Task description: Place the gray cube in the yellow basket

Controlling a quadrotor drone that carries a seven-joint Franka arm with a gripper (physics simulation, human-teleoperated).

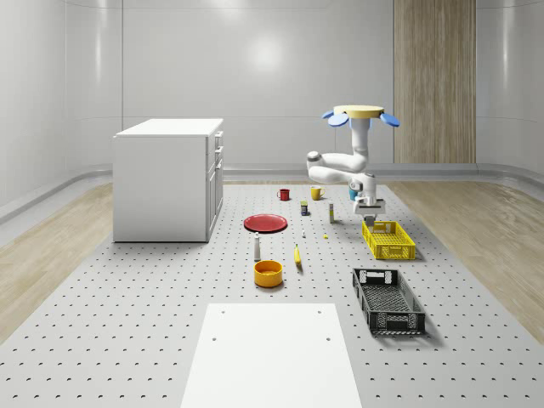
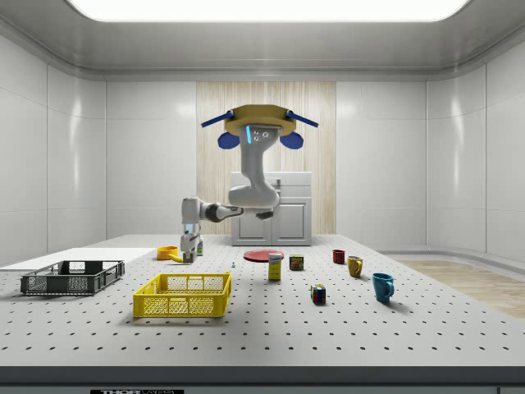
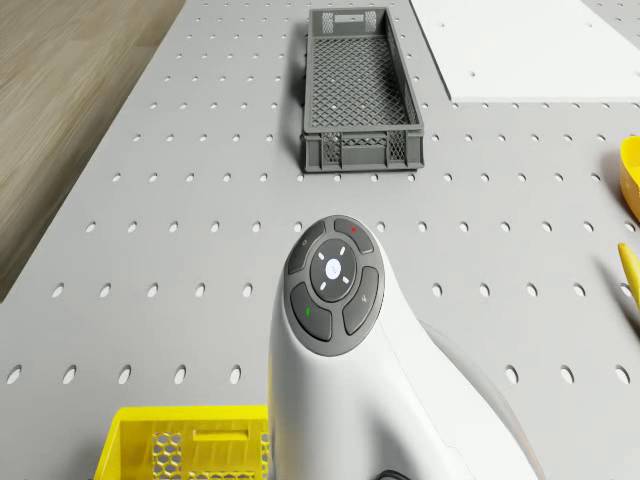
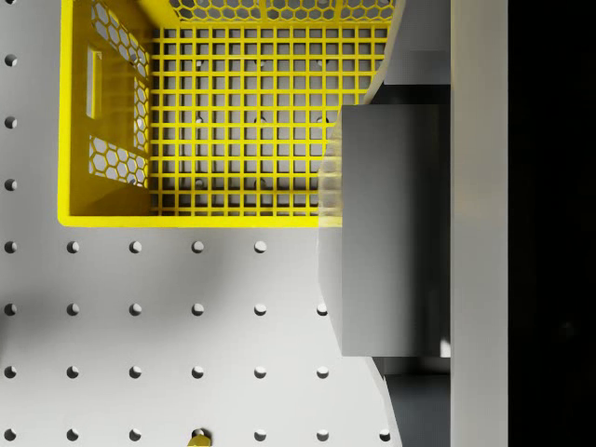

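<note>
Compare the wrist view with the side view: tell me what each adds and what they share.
Wrist view adds the gray cube up close, over the yellow basket rim, and the basket's mesh floor. Side view adds the drone hovering above the table, the black crate and the blue mug. Shared: basket, hand, table.

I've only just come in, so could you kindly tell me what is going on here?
The drone hovers above the perforated table, its arm reaching down at the long side of the yellow basket. The pincer is shut on the gray cube, held over the basket's long side wall and not yet released. A black crate sits nearer the camera in the whole-scene view.
</note>
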